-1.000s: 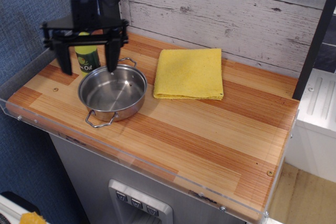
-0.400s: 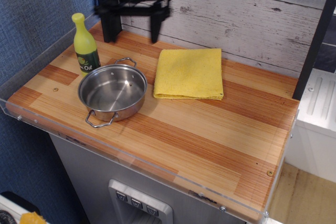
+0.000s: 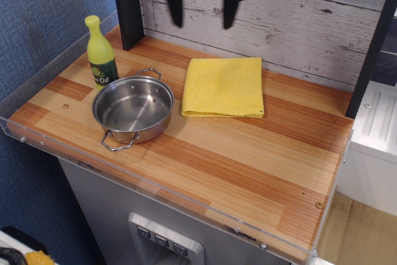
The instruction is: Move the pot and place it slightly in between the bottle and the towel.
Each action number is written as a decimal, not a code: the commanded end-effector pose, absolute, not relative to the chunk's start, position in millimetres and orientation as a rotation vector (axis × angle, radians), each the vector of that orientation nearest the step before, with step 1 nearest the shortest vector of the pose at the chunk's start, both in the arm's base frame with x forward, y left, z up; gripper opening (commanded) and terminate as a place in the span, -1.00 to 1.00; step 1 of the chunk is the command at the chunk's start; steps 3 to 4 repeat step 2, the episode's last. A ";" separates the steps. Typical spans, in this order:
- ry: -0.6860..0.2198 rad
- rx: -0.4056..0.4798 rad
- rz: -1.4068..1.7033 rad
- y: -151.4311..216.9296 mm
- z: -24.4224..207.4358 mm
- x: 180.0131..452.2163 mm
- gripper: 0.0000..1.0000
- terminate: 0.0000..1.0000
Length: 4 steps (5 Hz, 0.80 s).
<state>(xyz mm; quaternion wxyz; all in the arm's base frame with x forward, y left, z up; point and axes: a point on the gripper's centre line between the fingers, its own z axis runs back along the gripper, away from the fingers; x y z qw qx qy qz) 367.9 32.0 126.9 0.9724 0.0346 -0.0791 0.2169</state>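
Above the towel [image 3: 223, 87], spread empty fingers [image 3: 177, 12].

arm: black, mostly cut off by the top edge | black two-fingered gripper [image 3: 203, 18]: at 12 o'clock in the view, raised high | fingers [image 3: 177, 10]: both pointing straight down, spread wide apart, nothing between them | contact: none, hanging free in the air

On the table [image 3: 248, 153], the pot [image 3: 133, 111] sits near-left, the bottle [image 3: 101, 55] just behind its left side. The towel [image 3: 223, 87] lies right of the pot, slightly farther back.
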 end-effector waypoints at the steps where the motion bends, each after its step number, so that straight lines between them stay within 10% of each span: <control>1: -0.168 0.057 0.436 16.8 152.7 372.7 1.00 -1.00; 2: -0.168 0.057 0.436 16.8 152.7 372.7 1.00 1.00; 4: -0.168 0.057 0.436 16.8 152.7 372.7 1.00 1.00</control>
